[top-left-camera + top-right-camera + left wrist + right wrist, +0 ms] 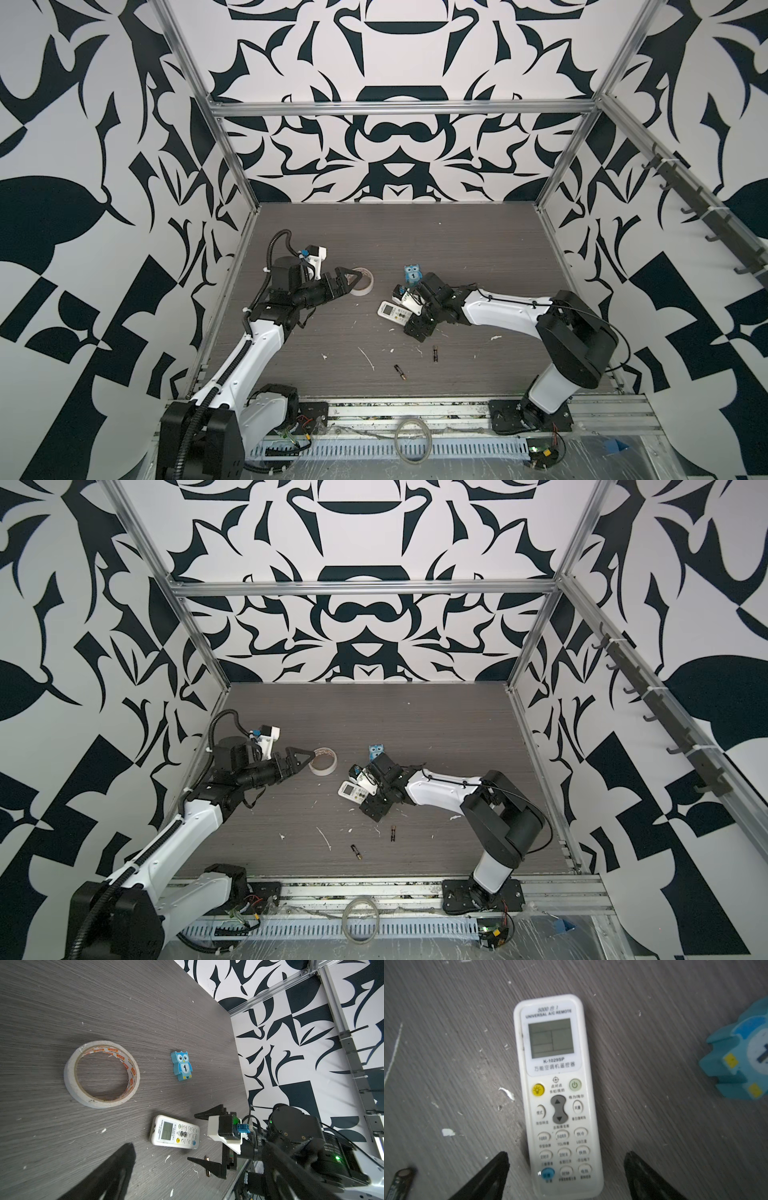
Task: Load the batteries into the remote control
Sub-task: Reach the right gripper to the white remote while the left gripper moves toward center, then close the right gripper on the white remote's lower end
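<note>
Remote control unobstructed in wrist views

Remote control face up on grey counter, right pincer spread astride its keypad end, blue owl and battery nearby

Light even and diffuse from above; shadows on the bench soft and short. Both top views sharp, with wide-angle stretch at the edges. Right wrist view soft: remote control lettering soft but legible, owl figure blurred. Left wrist view: left fingers out of focus.
</note>
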You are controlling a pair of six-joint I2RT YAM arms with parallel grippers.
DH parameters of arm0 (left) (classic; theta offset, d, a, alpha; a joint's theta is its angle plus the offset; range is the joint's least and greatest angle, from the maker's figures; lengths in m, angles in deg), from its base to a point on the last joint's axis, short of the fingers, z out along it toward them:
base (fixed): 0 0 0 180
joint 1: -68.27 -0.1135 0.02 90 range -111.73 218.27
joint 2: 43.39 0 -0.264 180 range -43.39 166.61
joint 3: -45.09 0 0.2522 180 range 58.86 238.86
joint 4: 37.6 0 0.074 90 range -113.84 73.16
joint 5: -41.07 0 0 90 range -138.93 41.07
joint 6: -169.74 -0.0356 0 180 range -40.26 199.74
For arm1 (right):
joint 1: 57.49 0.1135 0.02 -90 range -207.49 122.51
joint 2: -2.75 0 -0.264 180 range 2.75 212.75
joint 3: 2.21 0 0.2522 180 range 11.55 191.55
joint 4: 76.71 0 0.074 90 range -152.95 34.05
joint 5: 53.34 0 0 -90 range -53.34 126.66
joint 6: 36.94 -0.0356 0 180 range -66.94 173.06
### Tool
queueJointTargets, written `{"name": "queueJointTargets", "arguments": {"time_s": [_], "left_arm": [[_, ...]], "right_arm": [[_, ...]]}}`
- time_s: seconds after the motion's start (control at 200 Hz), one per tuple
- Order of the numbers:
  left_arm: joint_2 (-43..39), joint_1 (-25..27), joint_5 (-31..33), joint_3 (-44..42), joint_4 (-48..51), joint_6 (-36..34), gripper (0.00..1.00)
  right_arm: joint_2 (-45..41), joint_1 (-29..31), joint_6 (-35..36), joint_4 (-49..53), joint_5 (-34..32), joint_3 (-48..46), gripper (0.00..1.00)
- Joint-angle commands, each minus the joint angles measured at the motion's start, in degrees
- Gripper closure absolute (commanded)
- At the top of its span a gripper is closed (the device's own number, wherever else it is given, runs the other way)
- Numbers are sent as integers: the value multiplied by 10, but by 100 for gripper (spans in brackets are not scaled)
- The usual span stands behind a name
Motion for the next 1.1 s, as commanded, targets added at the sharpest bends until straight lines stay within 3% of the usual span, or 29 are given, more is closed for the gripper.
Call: {"name": "queueJointTargets", "arguments": {"time_s": [0.0,0.95,1.1], "left_arm": [[-8,0,-10,-5,-13,2,1],[-11,0,-18,-13,-40,12,1],[-9,0,-19,-15,-43,13,1]], "right_arm": [[1,4,5,0,-3,22,12],[14,6,-2,-6,-4,13,38],[2,6,-10,-18,-1,0,47]]}}
